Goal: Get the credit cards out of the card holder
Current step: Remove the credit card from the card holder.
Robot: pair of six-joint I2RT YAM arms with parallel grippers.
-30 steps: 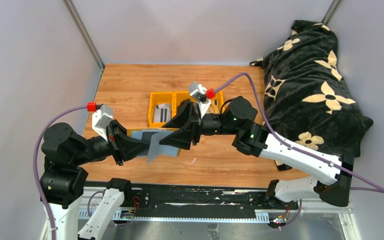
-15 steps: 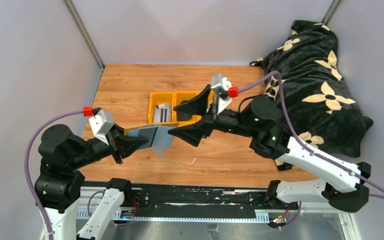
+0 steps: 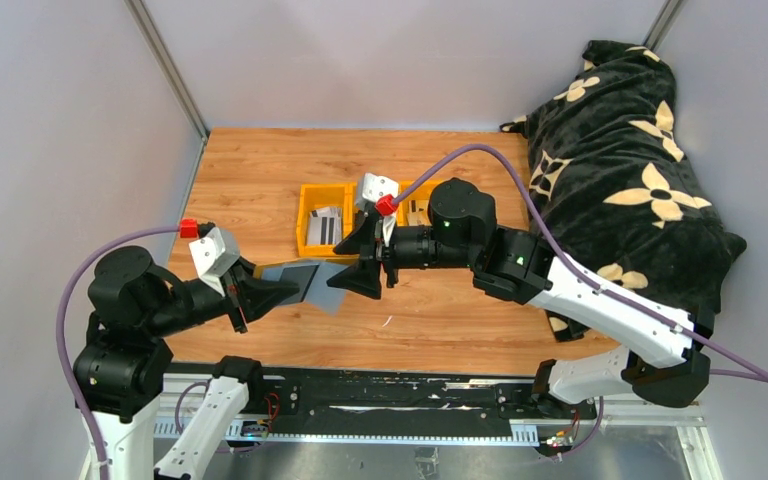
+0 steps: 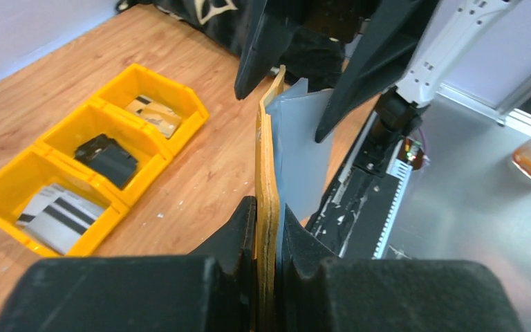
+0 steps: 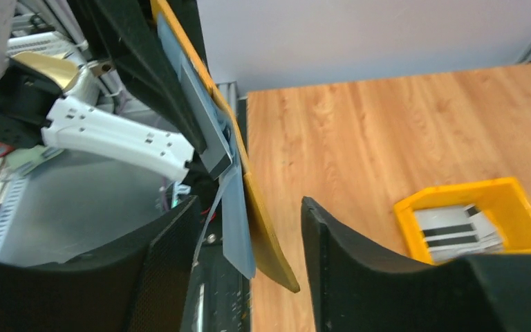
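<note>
My left gripper (image 3: pixel 278 291) is shut on the near edge of the mustard-yellow card holder (image 3: pixel 298 276) and holds it open above the table, grey-blue lining up. In the left wrist view the holder (image 4: pixel 268 149) stands edge-on between my shut fingers (image 4: pixel 238 228). My right gripper (image 3: pixel 340 270) is open with its jaws on either side of the holder's far end. In the right wrist view the yellow flap (image 5: pixel 266 235) and lining (image 5: pixel 236 225) hang between the spread fingers (image 5: pixel 173 256), touching neither. Striped pale credit cards (image 3: pixel 326 224) lie in the left bin. I cannot tell cards from lining inside the holder.
A row of yellow bins (image 3: pixel 305 215) stands mid-table: striped cards (image 4: pixel 59 218) in one, a black folded item (image 4: pixel 107 158) in the middle, tan cards (image 4: pixel 152 115) in the far one. A black flowered blanket (image 3: pixel 620 170) fills the right side.
The right gripper had pulled back to the right and opened wide half a second ago; it is now back at the holder's far end, jaws astride it. The left gripper kept its hold.
</note>
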